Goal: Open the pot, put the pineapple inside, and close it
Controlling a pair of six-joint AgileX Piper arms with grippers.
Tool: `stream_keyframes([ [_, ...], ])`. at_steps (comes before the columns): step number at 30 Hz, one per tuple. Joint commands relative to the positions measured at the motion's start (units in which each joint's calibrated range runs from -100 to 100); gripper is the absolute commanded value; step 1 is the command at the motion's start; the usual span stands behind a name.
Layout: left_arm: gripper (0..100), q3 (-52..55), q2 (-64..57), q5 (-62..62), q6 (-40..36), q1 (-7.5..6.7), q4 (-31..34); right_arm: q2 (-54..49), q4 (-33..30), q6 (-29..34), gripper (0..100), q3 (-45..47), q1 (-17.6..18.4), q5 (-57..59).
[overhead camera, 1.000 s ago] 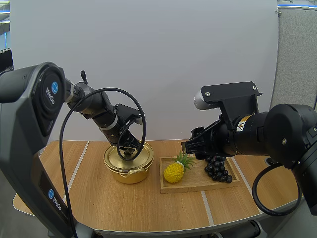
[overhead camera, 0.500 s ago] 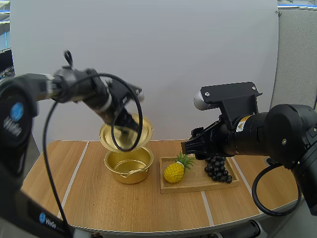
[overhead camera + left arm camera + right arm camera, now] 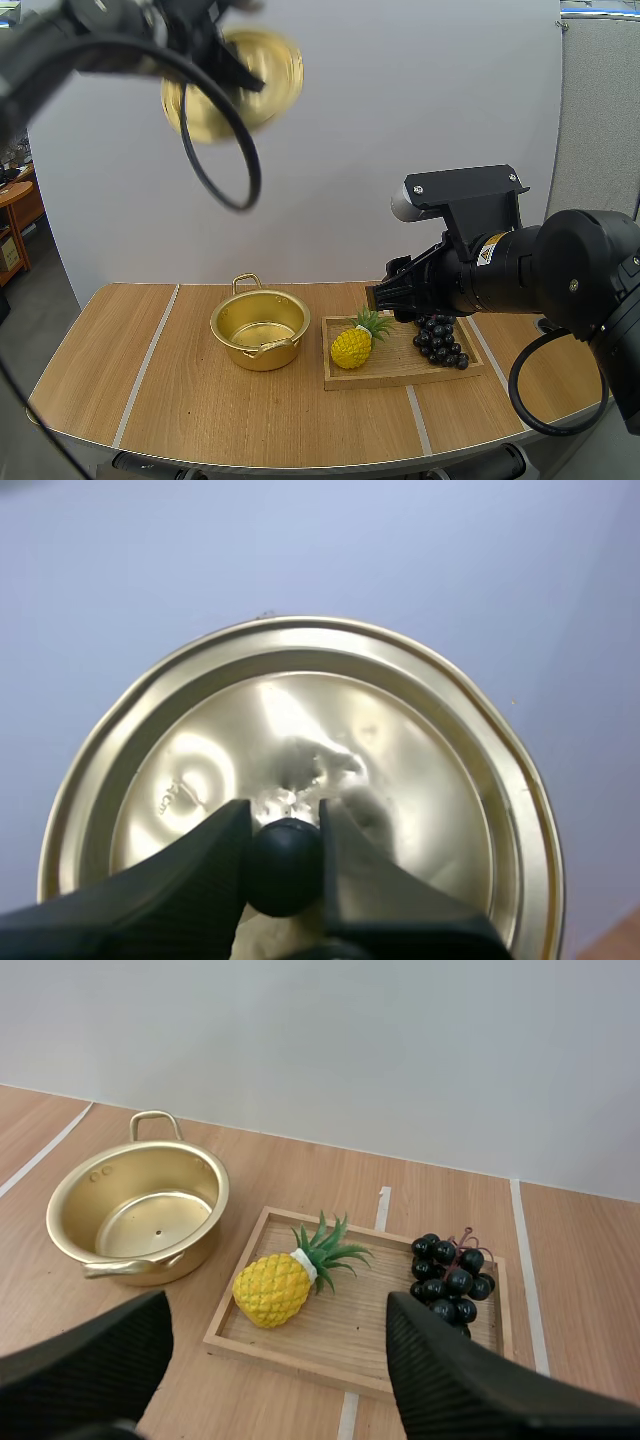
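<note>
The gold pot [image 3: 259,329] [image 3: 137,1210] stands uncovered and empty on the table. Its gold lid [image 3: 235,82] [image 3: 300,780] hangs high above the table's left side, with my left gripper [image 3: 215,55] [image 3: 285,855] shut on the lid's black knob [image 3: 285,865]. A yellow pineapple [image 3: 353,344] [image 3: 280,1282] lies on its side in the wooden tray [image 3: 400,372] [image 3: 350,1345], right of the pot. My right gripper [image 3: 382,296] hovers open above the tray, its fingers [image 3: 80,1360] wide apart over the pineapple.
A bunch of dark grapes [image 3: 440,338] [image 3: 448,1278] lies in the tray's right half. White stripes [image 3: 150,355] run across the wooden tabletop. Bare wood lies left of the pot and along the front edge.
My left arm lifted the lid off the pot and swung it far up and to the left. The pot now stands open. The right arm stayed still.
</note>
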Motion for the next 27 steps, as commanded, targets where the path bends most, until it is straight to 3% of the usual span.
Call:
stream_keyframes([
  [1, 0, -11.76, -3.46, -7.44, -5.62, 0.01, 0.01, -0.18, 0.19, -0.1, 100, -0.41, -0.18, -0.76],
  [8, 0, -20.37, -3.44, -10.3, -6.9, 0.01, 0.12, -0.18, 0.19, -0.1, 100, -0.41, -0.18, -0.76],
  [19, 0, -21.39, -3.44, -11.16, -6.9, 0.01, 0.22, -0.18, 3.33, 0.44, 100, -0.41, -0.18, -0.76],
  [23, 0, -21.39, -3.44, -11.16, -6.9, 0.01, 0.22, 0.42, 4.41, 10.8, 100, -0.41, -0.18, -3.12],
  [27, 0, -21.39, -3.44, -11.16, -6.9, 0.01, 0.22, 4.86, 4.41, 14.39, 100, -0.41, -0.18, -7.6],
])
